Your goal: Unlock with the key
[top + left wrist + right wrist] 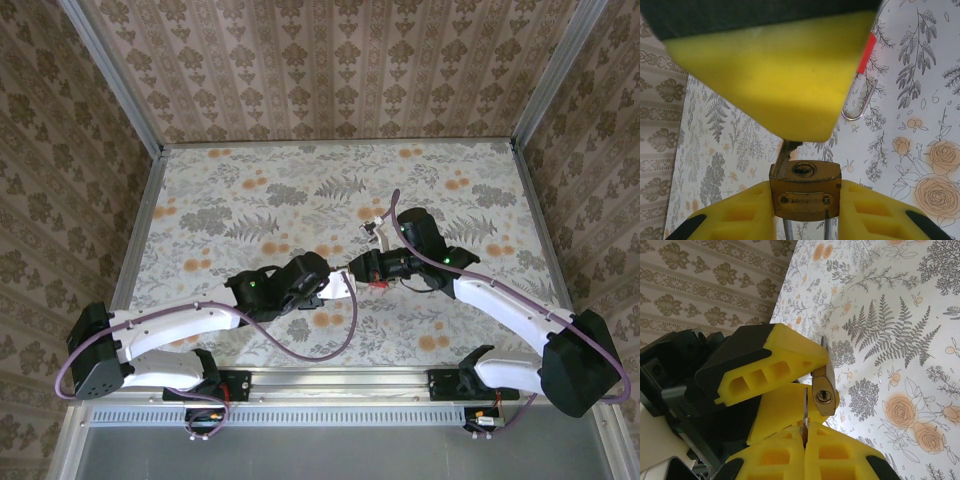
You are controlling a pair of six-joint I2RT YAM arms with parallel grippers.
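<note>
In the left wrist view my left gripper [807, 202] is shut on a brass padlock [806, 197]. The padlock's keyhole [804, 169] faces the camera and its silver shackle legs run down between the fingers. My right gripper [805, 437] is shut on the key [805, 407], whose thin silver blade stands up between the pads. The blade [782, 155] rests against the padlock's edge, just beside the keyhole and not in it. A red padlock lies on the table behind the right gripper [775, 75]. From above, the two grippers [340, 285] [362, 268] meet at mid-table.
The red padlock's open metal shackle lies on the table. The floral tablecloth [250, 200] spreads around both arms, with patterned walls on three sides. A metal rail [330, 385] runs along the near edge. The purple cable [340, 335] loops under the left arm.
</note>
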